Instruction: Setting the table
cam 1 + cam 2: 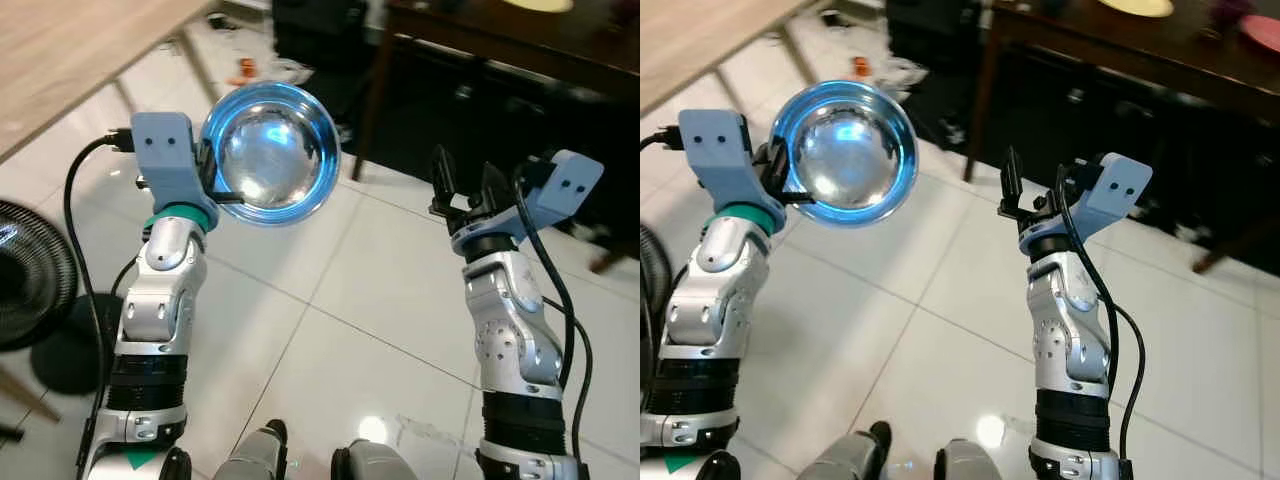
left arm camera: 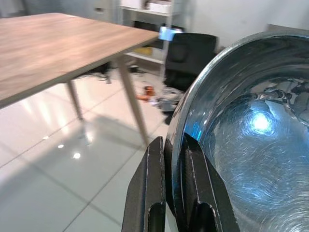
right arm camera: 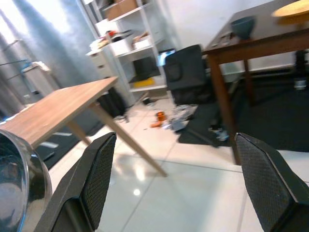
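A shiny steel bowl (image 1: 270, 152) with a blue-lit rim is held up in the air, its hollow facing me. My left gripper (image 1: 212, 180) is shut on the bowl's rim (image 2: 179, 145), one finger inside and one outside. My right gripper (image 1: 466, 186) is raised at the right, open, with nothing between its fingers (image 3: 99, 174). A dark wooden table (image 1: 1160, 50) stands ahead at the right, with a yellow plate (image 1: 1137, 6) and a blue-grey bowl (image 3: 243, 26) on it.
A light wooden table (image 1: 70, 50) stands at the left with slanted legs (image 2: 133, 104). A black chair (image 3: 186, 72) and white shelves (image 3: 125, 38) are behind. Clutter (image 1: 245, 68) lies on the white tiled floor. A black fan (image 1: 30, 270) stands at my left.
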{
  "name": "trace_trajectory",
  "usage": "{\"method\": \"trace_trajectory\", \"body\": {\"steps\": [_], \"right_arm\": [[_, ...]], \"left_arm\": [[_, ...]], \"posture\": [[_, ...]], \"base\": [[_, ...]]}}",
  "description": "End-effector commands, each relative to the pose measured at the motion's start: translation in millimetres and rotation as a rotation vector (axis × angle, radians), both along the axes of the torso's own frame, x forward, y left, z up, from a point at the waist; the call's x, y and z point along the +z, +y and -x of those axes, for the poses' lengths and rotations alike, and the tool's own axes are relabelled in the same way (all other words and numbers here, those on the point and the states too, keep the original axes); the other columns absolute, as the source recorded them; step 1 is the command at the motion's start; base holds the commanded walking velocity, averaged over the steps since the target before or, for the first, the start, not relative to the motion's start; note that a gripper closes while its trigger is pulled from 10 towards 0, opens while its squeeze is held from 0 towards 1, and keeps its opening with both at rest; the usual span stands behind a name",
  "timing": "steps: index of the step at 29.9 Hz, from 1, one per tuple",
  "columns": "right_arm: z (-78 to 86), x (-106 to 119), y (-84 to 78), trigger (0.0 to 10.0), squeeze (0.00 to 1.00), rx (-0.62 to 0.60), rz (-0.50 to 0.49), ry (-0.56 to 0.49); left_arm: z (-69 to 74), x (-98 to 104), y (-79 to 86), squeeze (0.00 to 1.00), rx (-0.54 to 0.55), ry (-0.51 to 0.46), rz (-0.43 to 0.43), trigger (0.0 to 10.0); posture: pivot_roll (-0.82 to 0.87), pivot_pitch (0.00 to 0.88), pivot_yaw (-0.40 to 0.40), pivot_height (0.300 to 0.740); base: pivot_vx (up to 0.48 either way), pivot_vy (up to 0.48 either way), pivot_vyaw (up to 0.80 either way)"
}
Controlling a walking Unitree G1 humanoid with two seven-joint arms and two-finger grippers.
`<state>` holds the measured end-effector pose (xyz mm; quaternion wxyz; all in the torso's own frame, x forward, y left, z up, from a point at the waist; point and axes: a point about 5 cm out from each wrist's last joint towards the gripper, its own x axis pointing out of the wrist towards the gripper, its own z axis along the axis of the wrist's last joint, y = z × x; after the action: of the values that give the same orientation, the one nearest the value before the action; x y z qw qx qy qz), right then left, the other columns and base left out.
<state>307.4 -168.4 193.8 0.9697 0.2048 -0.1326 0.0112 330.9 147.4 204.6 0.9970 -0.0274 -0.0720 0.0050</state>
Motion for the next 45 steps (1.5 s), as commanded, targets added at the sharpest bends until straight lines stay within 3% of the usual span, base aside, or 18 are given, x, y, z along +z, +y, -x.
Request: {"method": "trace_trajectory", "body": {"steps": [1,11,45], "right_arm": [[2.5,-4.0,-7.3,10.0,0.0,-0.035,-0.008,0.009],[3.2,-8.4,-8.4,10.0,0.0,-0.045,-0.041,0.016],[4.7,-9.9,-6.0,10.0,0.0,-0.035,-0.05,0.017]], "left_arm": [[0.0,1.5,-3.1,0.0,-0.011,0.001,-0.002,10.0],[-5.1,4.8,-3.2,0.0,0.009,0.017,-0.044,10.0],[-5.2,11.8,-2.1,0.0,0.045,0.003,-0.049,10.0]], "posture": [[0.0,0.0,0.029,0.74],[0.0,0.0,0.042,0.74],[0.0,0.009,0.041,0.74]], "base": [[0.0,0.0,0.79],[0.0,0.0,0.79],[0.0,0.0,0.79]]}}
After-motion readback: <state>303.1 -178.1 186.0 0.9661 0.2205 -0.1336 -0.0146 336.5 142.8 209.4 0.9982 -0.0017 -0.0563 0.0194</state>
